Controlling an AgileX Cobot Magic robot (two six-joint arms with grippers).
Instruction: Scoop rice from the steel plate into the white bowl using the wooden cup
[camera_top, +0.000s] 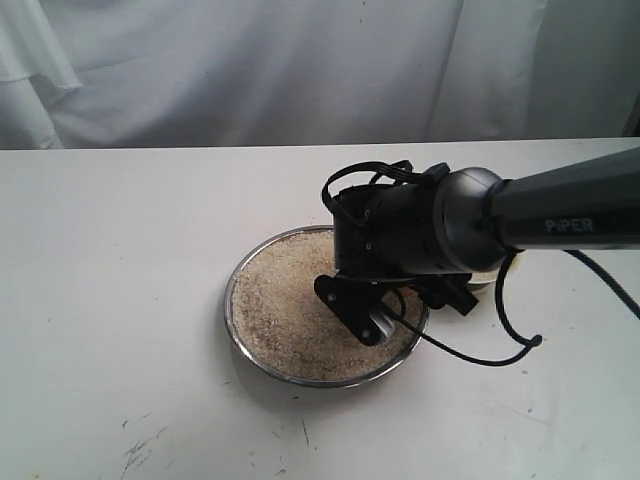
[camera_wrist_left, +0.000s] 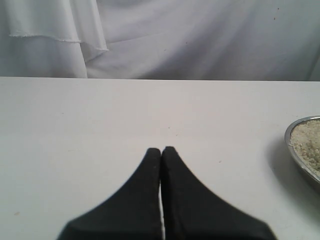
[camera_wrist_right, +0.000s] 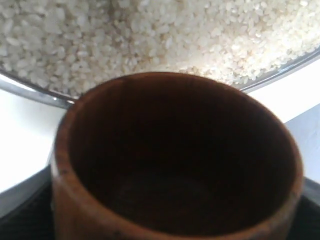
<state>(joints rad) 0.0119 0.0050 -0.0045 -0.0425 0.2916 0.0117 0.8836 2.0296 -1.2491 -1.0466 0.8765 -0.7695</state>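
Right claw (camera_top: 361, 311) is clamped on the wooden cup (camera_wrist_right: 175, 160): in the right wrist view, dark ridged pads press against the cup's lower sides at both corners of the picture. The cup's mouth faces that camera, and its dark hollow shows bare reddish-brown grain. It hangs over the near edge of the steel plate (camera_top: 236, 325), whose shiny rim passes behind it; whether cup and rim touch cannot be told. Rice (camera_top: 290, 310) lies in a loose pale layer across most of the plate, and in the right wrist view the grains (camera_wrist_right: 165, 35) fill the space beyond the cup. From the exterior view the cup itself is hidden under the right arm's wrist, which reaches in from the right and covers the plate's far right part. A pale sliver just right of the plate, tucked under that arm, looks like the white bowl (camera_top: 484, 281), mostly hidden. A black cable (camera_top: 500, 352) loops down from the arm onto the desk (camera_top: 120, 250) beside the plate. Left claw (camera_wrist_left: 161, 151) is clenched, fingertips pressed together with nothing between them, over bare desk well to the left of the plate's rim (camera_wrist_left: 299, 150). The desk is white, with dark scuffs (camera_top: 140, 452) near its front edge, and a creased white cloth (camera_top: 250, 70) hangs behind it.
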